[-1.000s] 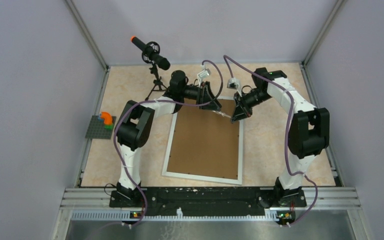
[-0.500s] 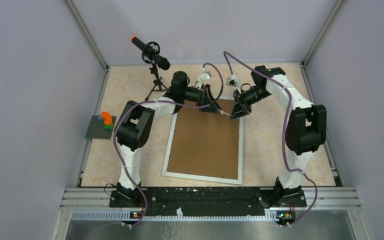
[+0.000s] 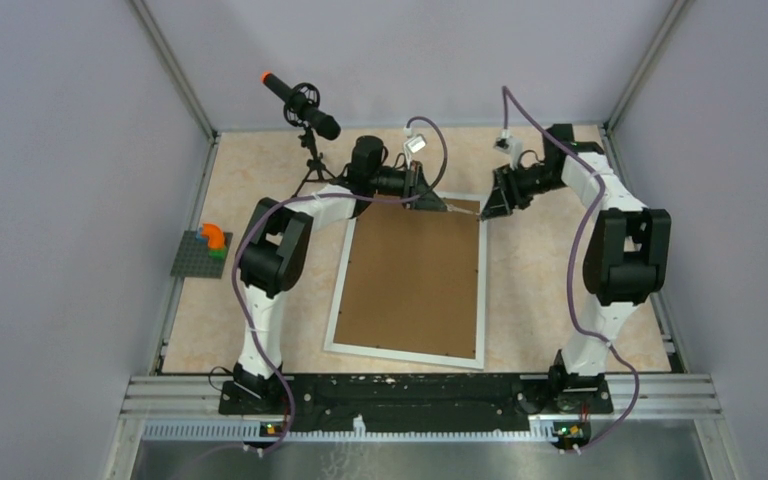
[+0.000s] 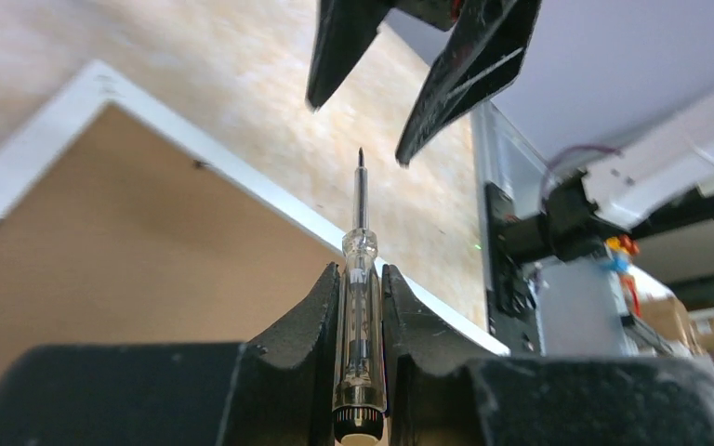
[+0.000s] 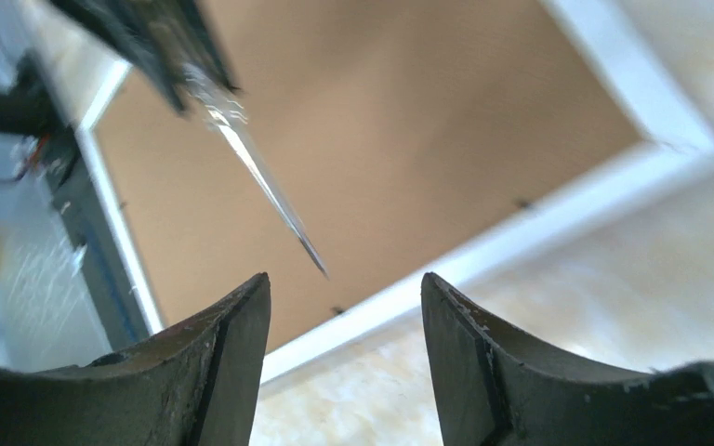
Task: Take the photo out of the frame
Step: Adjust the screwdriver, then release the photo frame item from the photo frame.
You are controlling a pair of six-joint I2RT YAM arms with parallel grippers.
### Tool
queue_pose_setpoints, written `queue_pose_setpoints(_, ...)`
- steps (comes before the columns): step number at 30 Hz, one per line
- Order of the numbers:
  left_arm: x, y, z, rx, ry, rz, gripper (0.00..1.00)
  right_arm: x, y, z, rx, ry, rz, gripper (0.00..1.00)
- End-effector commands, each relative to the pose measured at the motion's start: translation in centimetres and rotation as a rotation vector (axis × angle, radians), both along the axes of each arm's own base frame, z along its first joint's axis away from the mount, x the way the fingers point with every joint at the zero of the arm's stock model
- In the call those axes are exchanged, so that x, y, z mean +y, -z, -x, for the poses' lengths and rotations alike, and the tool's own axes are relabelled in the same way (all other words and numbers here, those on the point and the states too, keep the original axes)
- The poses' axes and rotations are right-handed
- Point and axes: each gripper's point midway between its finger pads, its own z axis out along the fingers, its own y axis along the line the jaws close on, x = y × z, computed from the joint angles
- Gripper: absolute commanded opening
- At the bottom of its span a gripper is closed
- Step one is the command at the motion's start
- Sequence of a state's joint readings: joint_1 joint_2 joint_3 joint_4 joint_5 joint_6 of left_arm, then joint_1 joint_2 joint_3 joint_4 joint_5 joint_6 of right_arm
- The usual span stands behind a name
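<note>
1. Beige stone-pattern table (image 3: 260,300) inside grey-walled booth, both arm bases at 6 o'clock.
2. White frame (image 3: 332,300) flat at table centre, back side up, brown board (image 3: 415,275) facing camera, long sides running 6 to 12 o'clock.
3. Left gripper (image 4: 360,274) over frame's far edge at 12 o'clock, fingers clamped tight on clear handle of a screwdriver (image 4: 360,204).
4. Screwdriver shaft sticking out past fingertips toward 3 o'clock, aimed at right gripper (image 5: 344,288).
5. Right gripper just past frame's far corner at 1 o'clock, fingers spread wide, nothing held.
6. Screwdriver tip close to the gap between right fingers, touching neither one.
7. Both grippers raised off the board, no contact with frame visible.
8. Small dark retaining tabs along board's edge in both wrist views, too small to read position.
9. Microphone (image 3: 300,100) on a tripod at 11 o'clock, orange tip.
10. Grey baseplate (image 3: 188,262) with coloured blocks at 9 o'clock, at the table edge, well apart from frame.
</note>
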State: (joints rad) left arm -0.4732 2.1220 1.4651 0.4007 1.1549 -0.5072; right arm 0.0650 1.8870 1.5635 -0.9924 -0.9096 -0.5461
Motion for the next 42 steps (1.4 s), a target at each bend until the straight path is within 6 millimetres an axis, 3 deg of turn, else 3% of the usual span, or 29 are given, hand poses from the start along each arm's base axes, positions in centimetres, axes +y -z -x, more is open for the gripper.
queue_pose_setpoints(1, -0.3, 2.4, -4.3, -0.004, -0.156, -0.111, 0.00, -5.2, 0.0, -5.9, -0.085, 0.340, 0.088, 0.59)
queue_pose_setpoints(5, -0.5, 4.0, -5.4, -0.011, -0.167, -0.137, 0.00, -6.2, 2.1, -6.8, -0.021, 0.427, 0.119, 0.55)
queue_pose_setpoints(18, -0.9, 7.2, -6.0, -0.032, -0.143, -0.156, 0.00, -5.6, 7.6, -7.1, 0.121, 0.494, 0.088, 0.43)
queue_pose_setpoints(29, -1.4, 8.4, -6.5, -0.058, -0.119, -0.140, 0.00, -4.6, 9.4, -5.9, 0.192, 0.487, 0.048, 0.34)
queue_pose_setpoints(42, -1.8, 9.8, -5.4, -0.035, -0.084, -0.161, 0.00, -3.5, 10.4, -5.6, 0.209, 0.474, 0.045, 0.26)
